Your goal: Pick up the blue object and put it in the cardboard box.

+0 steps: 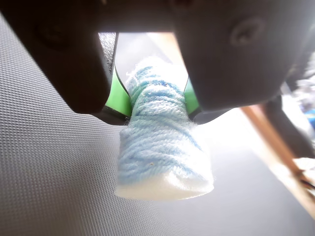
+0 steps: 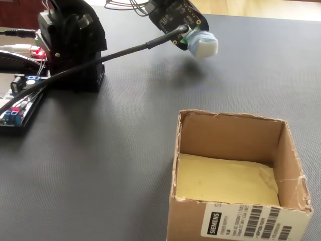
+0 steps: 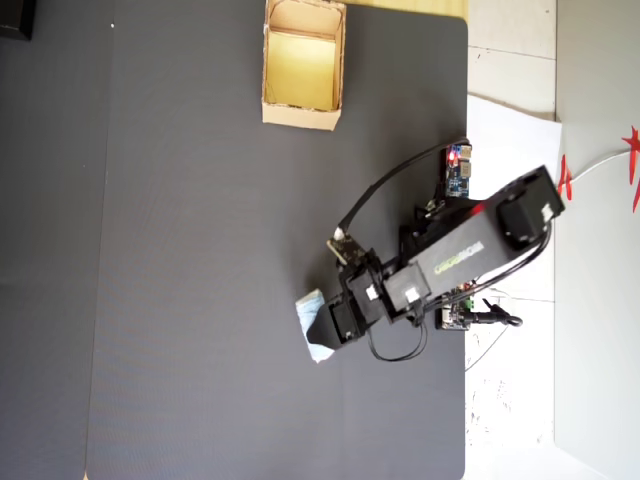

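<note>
Blue object (image 1: pixel 160 147) pinched between gripper (image 1: pixel 157 101) jaws, raised, far from cardboard box (image 2: pixel 235 201).

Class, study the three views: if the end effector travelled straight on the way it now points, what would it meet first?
Probably only the dark mat. The end effector, holding the blue object, points away from the cardboard box, and nothing else shows in that line; depth is uncertain.

Blue object (image 2: pixel 202 44) between the jaws of the gripper (image 2: pixel 189 40), clear above the surface (image 2: pixel 100 150). Cardboard box (image 3: pixel 303 62) well apart from gripper, on surface, nothing in it.
</note>
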{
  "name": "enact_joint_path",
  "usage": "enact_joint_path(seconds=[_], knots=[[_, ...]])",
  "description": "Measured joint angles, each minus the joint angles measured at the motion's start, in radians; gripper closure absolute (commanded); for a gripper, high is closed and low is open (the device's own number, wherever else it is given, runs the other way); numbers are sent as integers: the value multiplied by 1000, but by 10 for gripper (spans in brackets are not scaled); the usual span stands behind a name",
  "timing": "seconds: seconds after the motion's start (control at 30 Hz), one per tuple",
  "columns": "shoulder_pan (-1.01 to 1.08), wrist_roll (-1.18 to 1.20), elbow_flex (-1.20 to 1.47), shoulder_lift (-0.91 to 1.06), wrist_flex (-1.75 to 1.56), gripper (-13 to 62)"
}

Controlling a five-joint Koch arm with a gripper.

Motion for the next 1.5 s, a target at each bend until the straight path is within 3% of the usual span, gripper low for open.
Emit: enact_joint_path(seconds=[0.27, 0.5, 1.3, 1.5], knots=[[176, 3, 101, 215, -75, 443], [373, 5, 115, 281, -121, 444], [1060, -40, 67, 282, -245, 443], [1175, -63, -152, 44, -249, 442]])
